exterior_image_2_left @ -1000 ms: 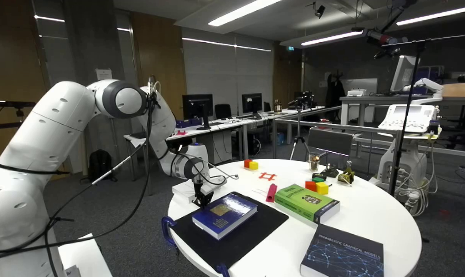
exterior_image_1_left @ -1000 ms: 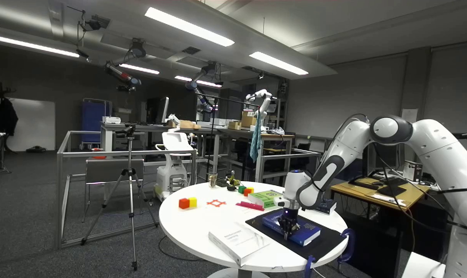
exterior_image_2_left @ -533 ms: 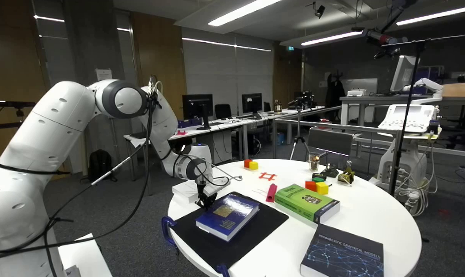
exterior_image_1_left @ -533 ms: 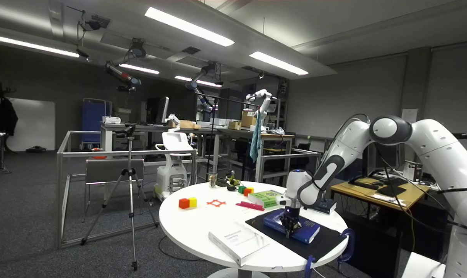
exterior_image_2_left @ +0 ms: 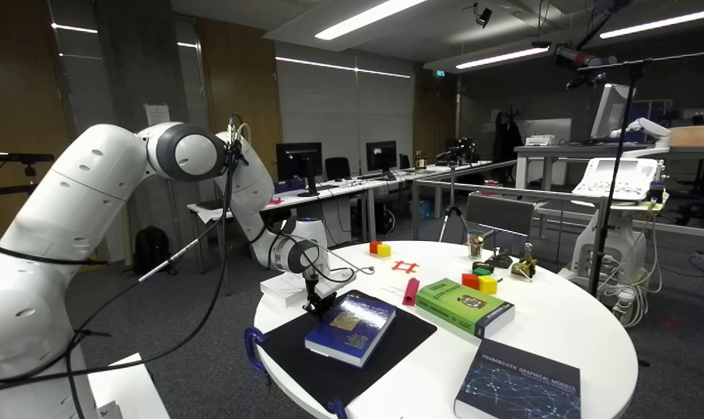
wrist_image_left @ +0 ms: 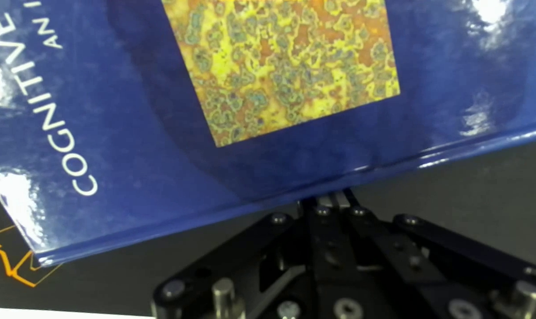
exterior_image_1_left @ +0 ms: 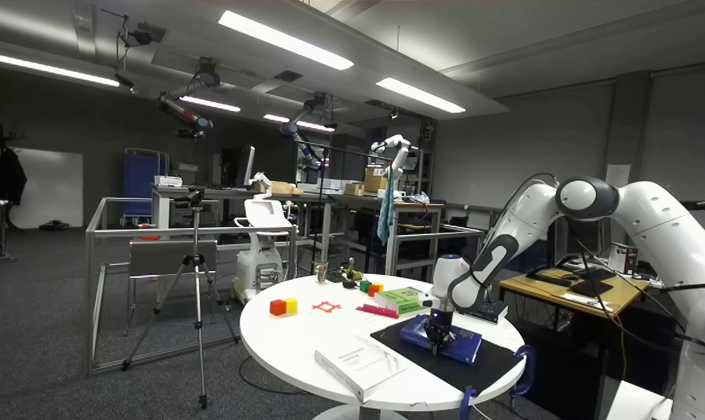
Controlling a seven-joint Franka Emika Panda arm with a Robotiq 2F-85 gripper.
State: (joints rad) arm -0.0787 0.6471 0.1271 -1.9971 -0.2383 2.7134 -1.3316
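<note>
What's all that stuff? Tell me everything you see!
Round white table: one, white, in front.
Flat black mat: one, black, on the table.
Shiny blue hardback book: one, blue, on the mat.
Thick green book: one, green, table.
Dark rectangular book: one, dark blue, table.
White rectangular book: one, white, table.
Small cubes: five, red, yellow and green, table.
Red hash-shaped frame: one, red, table.
Long pinkish-red piece: one, pinkish-red, table.
Clear glass: one, transparent, table.
Small unclear objects: several, dark and olive, by the glass.
Blue clamps: two, blue, table's edge.
Background furniture and machines: many, mixed colours, behind.
White robot arm: one, white, over table.
Black metal tool: one, black, shut at blue book's edge.
</note>
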